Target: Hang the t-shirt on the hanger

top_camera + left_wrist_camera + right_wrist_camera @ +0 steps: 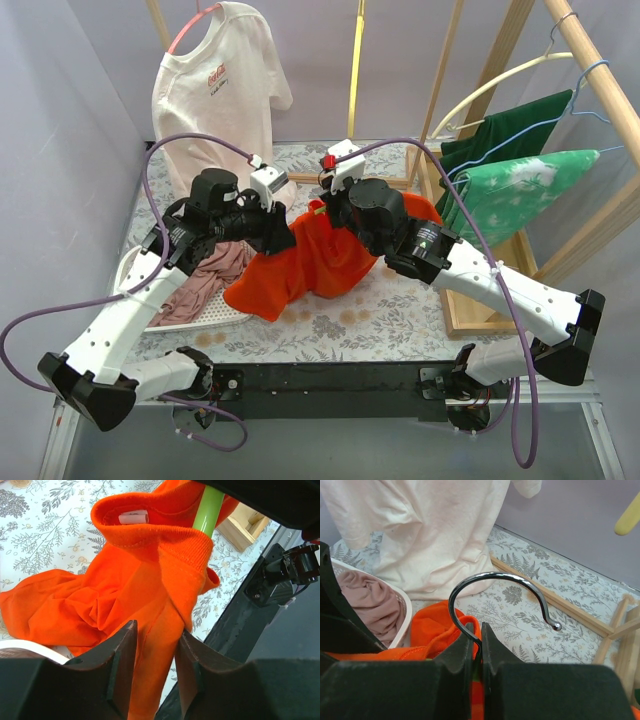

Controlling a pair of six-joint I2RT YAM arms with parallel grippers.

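Left hand (155,636) is part open around the t-shirt (125,580), white neck tag (133,517) unreadable; right hand (476,634) grips the hanger (209,505).

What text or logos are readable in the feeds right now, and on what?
"Coca-Cola" (likely): red logo on the white t-shirt; smaller line beneath unreadable.
Neck tag of the orange t-shirt: no print legible.
Sticker on the right arm: too small to read.

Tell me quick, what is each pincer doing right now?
Left pincer: part open, closing on the t-shirt.
Right pincer: closed on the hanger, at the base of its metal hook.
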